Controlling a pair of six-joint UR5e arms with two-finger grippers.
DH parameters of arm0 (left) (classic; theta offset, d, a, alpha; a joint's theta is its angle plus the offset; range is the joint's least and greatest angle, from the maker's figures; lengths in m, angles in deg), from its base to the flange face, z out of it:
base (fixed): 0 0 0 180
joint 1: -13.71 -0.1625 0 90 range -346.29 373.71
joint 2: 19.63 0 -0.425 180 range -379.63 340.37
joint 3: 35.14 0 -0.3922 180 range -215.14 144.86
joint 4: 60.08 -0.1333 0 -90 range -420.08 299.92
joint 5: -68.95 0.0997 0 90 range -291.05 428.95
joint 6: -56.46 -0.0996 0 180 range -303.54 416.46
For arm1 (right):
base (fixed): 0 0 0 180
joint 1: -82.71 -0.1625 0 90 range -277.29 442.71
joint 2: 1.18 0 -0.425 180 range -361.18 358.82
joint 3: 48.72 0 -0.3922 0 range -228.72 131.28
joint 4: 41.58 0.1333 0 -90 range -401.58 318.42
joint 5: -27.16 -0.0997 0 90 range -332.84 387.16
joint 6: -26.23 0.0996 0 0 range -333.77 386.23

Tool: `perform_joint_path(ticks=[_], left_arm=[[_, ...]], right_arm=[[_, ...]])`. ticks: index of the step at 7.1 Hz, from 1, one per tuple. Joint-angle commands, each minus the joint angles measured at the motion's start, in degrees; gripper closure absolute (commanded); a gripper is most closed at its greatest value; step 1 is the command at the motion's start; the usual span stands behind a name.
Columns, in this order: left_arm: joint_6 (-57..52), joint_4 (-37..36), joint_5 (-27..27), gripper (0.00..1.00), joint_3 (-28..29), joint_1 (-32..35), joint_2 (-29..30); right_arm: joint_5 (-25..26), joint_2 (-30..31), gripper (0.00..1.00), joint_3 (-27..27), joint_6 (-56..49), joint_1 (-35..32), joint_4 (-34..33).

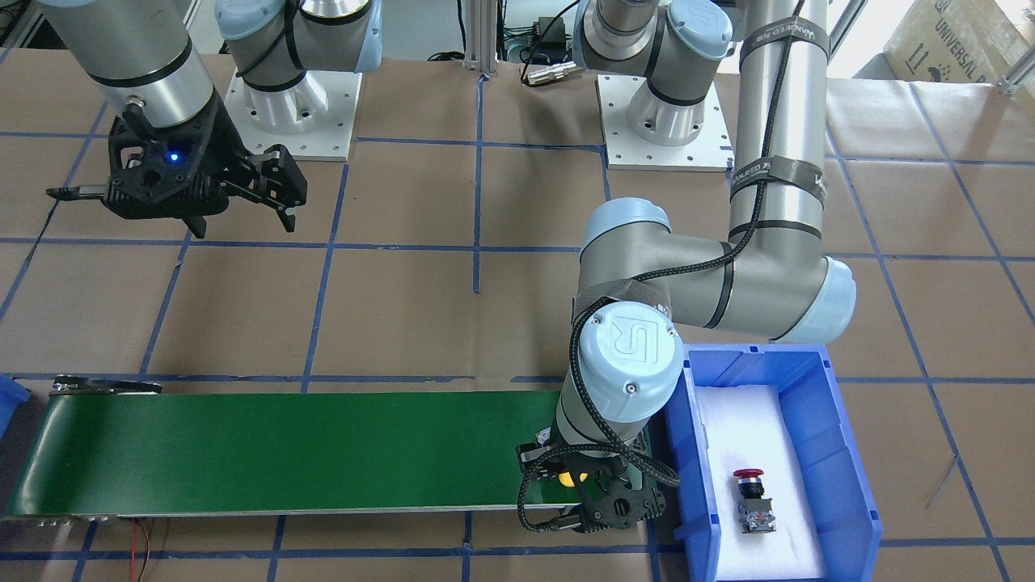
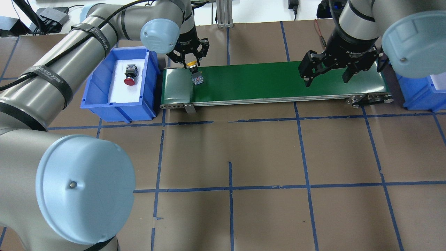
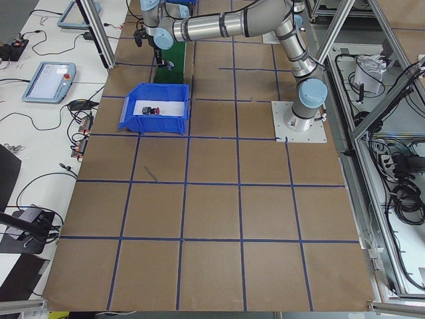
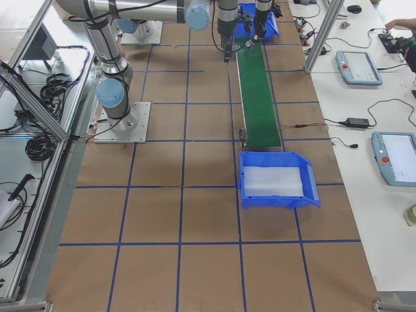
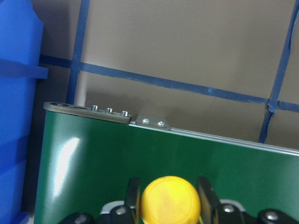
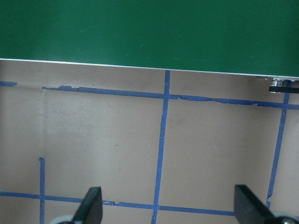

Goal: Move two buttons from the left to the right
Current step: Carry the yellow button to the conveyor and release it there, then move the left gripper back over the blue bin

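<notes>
Left claw (image 2: 191,63) opening around yellow button (image 5: 170,201) upright, cap up, right claw (image 2: 327,79) wide

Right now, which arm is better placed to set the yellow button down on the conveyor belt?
Left. The left gripper is opening around the yellow button directly above the conveyor belt, at its left end. The right gripper hangs open and empty near the other end.

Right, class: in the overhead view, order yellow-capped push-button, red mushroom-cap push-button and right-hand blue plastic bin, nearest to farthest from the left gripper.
1. Yellow-capped push-button: in the left gripper.
2. Red mushroom-cap push-button: in the left bin.
3. Right-hand blue plastic bin: beyond the belt.
</notes>
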Motion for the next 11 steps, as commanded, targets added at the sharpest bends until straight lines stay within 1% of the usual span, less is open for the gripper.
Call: perform_joint_path(ticks=[1, 2, 3, 4, 5, 6, 7, 8, 10, 11], left_arm=[[0.1, 0.3, -0.1, 0.00, 0.9, -0.8, -0.1], [-1.5, 0.5, -0.2, 0.00, 2.0, -2.5, -0.4], [-6.6, 3.2, -0.2, 0.00, 3.3, -5.8, -1.7], [-15.0, 4.0, -0.3, 0.00, 4.1, -10.0, -2.6], [-24.0, 3.2, -0.4, 0.00, 4.2, -14.8, -2.9], [-29.6, 2.7, -0.4, 0.00, 4.1, -17.6, -2.9], [-31.2, 1.6, -0.3, 0.00, 3.4, -18.2, -2.4], [-31.3, -1.4, -0.2, 0.00, 2.7, -18.3, -1.5], [-31.2, -2.2, -0.2, 0.17, 2.7, -18.4, -0.2], [-31.3, -4.8, -0.3, 0.17, 2.7, -18.4, 1.8]], right_arm=[[0.0, 0.0, 0.00, 0.0, 0.0, 0.0, 0.0], [0.0, 0.0, 0.00, 0.0, 0.0, 0.0, 0.0], [0.0, 0.0, 0.00, 0.0, 0.0, 0.0, 0.0], [0.0, 0.0, 0.00, 0.0, 0.0, 0.0, 0.0], [0.0, 0.0, 0.00, 0.0, 0.0, 0.0, 0.0], [0.0, 0.0, 0.00, 0.0, 0.0, 0.0, 0.0], [0.0, 0.0, 0.00, 0.0, 0.0, 0.0, 0.0], [0.0, 0.0, 0.00, 0.0, 0.0, 0.0, 0.0], [0.0, 0.0, 0.00, 0.0, 0.0, 0.0, 0.0], [0.0, 0.0, 0.00, 0.0, 0.0, 0.0, 0.0]])
